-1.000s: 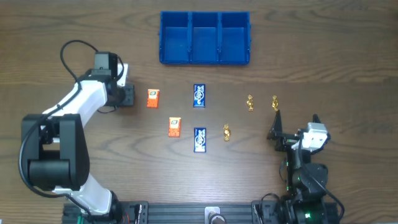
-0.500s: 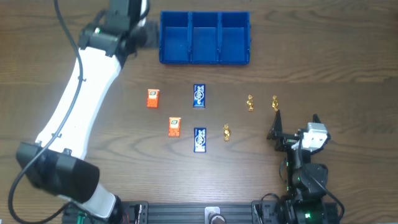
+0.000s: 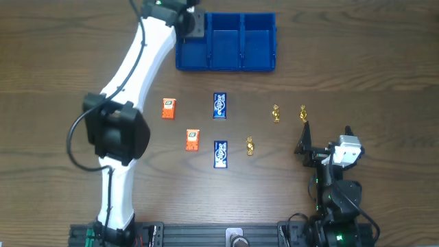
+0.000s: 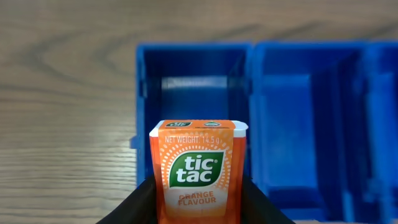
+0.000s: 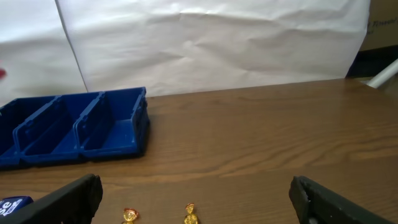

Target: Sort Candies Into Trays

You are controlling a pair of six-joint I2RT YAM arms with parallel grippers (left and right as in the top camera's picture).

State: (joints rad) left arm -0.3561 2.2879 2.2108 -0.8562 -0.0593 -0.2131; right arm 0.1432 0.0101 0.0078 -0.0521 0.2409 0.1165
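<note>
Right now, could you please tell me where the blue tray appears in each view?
Top view: blue tray at top centre, left gripper at its left end.
Left wrist view: centre and right, behind the held orange box.
Right wrist view: left side, beyond gold candies.
Shared landmark: the wooden table.

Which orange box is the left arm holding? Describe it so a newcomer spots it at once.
Find the blue three-bin tray at the far edge of the table. Over its left end bin, the left gripper is shut on an upright orange candy box. The two other orange boxes lie flat on the table; this one is held up off it.
</note>
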